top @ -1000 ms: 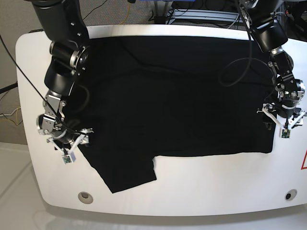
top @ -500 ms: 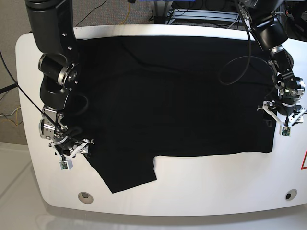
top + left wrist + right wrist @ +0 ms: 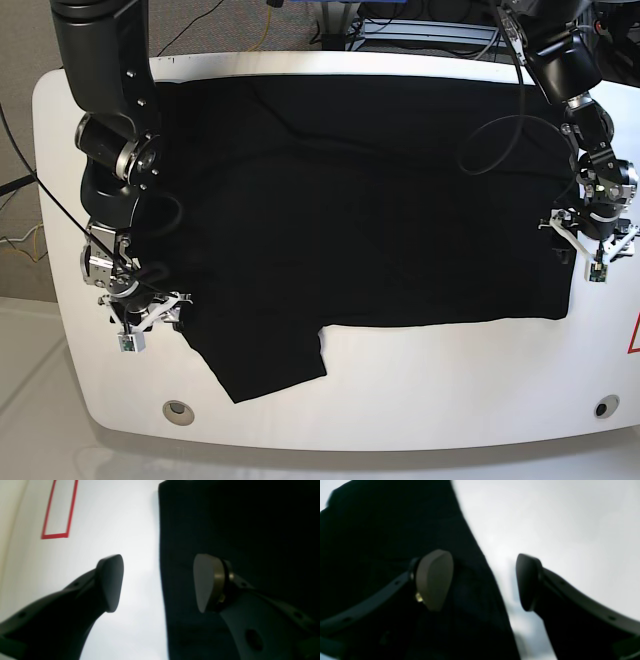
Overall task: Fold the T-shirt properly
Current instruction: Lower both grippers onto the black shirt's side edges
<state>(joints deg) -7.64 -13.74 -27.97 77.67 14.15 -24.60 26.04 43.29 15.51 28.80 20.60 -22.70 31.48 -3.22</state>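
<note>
The black T-shirt point(image 3: 360, 200) lies spread flat over the white table point(image 3: 450, 380), with one sleeve point(image 3: 270, 365) sticking out toward the front edge. At the shirt's right edge my left gripper point(image 3: 590, 243) hangs open. In the left wrist view it point(image 3: 157, 582) straddles the cloth's edge, one finger point(image 3: 110, 582) over bare table and the other over the T-shirt point(image 3: 237, 530). My right gripper point(image 3: 152, 312) is open at the shirt's left edge near the sleeve. In the right wrist view it point(image 3: 482, 581) also straddles the edge of the T-shirt point(image 3: 382, 530). Neither holds cloth.
A red tape outline point(image 3: 58, 510) marks the table beside the left gripper, seen as a red mark point(image 3: 635, 335) at the right edge. Two round holes point(image 3: 178, 410) point(image 3: 601, 407) sit near the front edge. Cables and equipment point(image 3: 400, 30) lie behind the table.
The right arm swung left and drew its gripper down and slightly left along the shirt's left edge. The left gripper barely shifted. Both stayed open.
</note>
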